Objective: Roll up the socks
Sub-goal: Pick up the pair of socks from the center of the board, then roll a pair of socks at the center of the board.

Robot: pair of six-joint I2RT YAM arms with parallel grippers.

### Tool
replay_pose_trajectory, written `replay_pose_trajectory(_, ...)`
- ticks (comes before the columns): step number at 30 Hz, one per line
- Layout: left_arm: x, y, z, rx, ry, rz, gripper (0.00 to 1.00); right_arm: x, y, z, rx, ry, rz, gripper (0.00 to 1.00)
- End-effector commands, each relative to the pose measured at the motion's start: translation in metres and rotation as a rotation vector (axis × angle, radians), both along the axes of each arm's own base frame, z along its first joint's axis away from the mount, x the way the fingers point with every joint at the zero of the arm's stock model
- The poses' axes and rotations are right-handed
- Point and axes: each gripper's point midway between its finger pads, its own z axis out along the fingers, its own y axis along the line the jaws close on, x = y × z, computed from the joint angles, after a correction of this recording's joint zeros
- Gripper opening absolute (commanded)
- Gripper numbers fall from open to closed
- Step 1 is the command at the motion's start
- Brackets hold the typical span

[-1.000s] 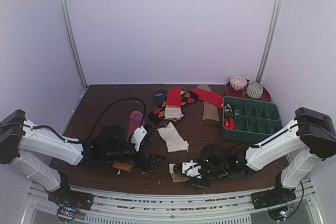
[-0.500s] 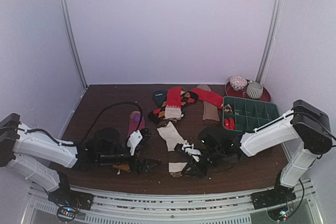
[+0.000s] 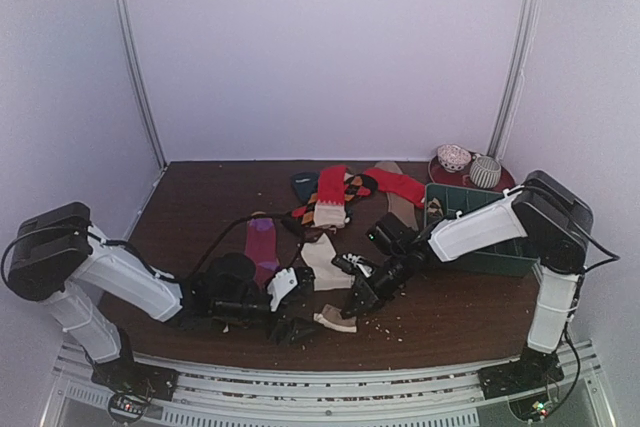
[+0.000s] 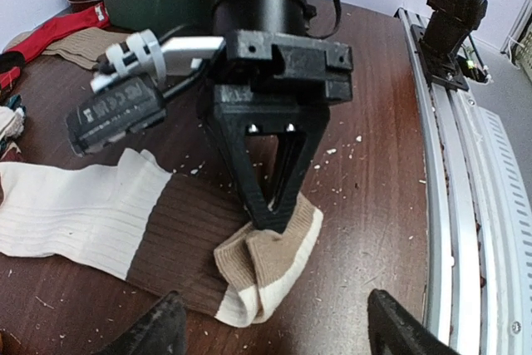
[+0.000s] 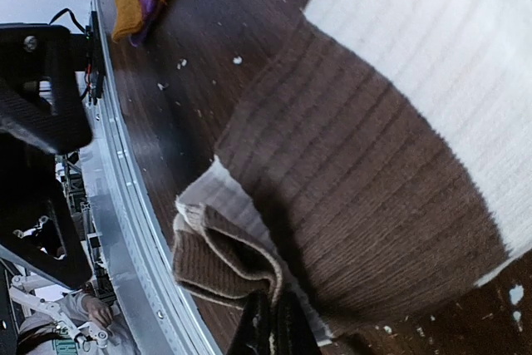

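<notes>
A cream-and-brown ribbed sock (image 3: 325,259) lies flat near the front middle of the table. Its tan toe end (image 3: 337,319) is folded back over the brown band. My right gripper (image 3: 358,299) is shut on that folded toe. The left wrist view shows its black fingers (image 4: 273,215) pinching the tan toe (image 4: 266,263). In the right wrist view the gripper (image 5: 270,330) clamps the fold (image 5: 220,259). My left gripper (image 3: 292,327) is open and empty. It sits low just left of the toe, with its fingertips (image 4: 166,330) spread either side.
A purple sock with an orange toe (image 3: 262,245) lies left of the cream one. Several patterned socks (image 3: 335,192) are piled at the back. A green divided tray (image 3: 480,227) and a red plate with rolled socks (image 3: 470,169) stand at the right. The metal rail (image 4: 465,205) runs along the front edge.
My right gripper has pulled the sock's toe up and back, folding it over the brown band. My left arm has moved right, close to the left of the toe.
</notes>
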Motion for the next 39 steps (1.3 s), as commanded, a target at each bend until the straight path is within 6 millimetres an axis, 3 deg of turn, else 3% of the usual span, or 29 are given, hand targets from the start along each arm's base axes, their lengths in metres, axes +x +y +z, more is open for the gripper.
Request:
replay_pose_trajectory(1,0.006,-0.015,0.021,-0.077,-0.071,-0.017,0.69,-0.009,-0.01,-0.015,-0.043,0.048,-0.003,0.0)
replay_pose_trajectory(4,0.007,-0.021,0.016,-0.066,-0.064,-0.03,0.64,-0.005,-0.011,-0.02,-0.05,0.036,-0.014,0.0)
replay_pose_trajectory(11,0.006,-0.032,0.005,-0.058,-0.034,-0.061,0.64,-0.001,-0.01,-0.016,-0.041,0.007,-0.011,0.0)
replay_pose_trajectory(21,0.009,-0.037,-0.026,-0.006,0.038,-0.041,0.54,-0.002,-0.01,-0.013,-0.03,-0.002,-0.003,0.0)
replay_pose_trajectory(25,0.011,-0.039,-0.033,-0.011,0.057,-0.03,0.39,-0.003,-0.01,-0.013,-0.026,-0.001,-0.004,0.0)
replay_pose_trajectory(33,0.015,-0.042,-0.025,-0.042,0.052,-0.01,0.61,-0.004,-0.009,-0.011,-0.02,-0.005,0.003,0.0)
replay_pose_trajectory(39,0.019,-0.044,-0.023,-0.045,0.042,-0.004,0.6,-0.003,-0.009,-0.01,-0.02,-0.012,0.011,0.0)
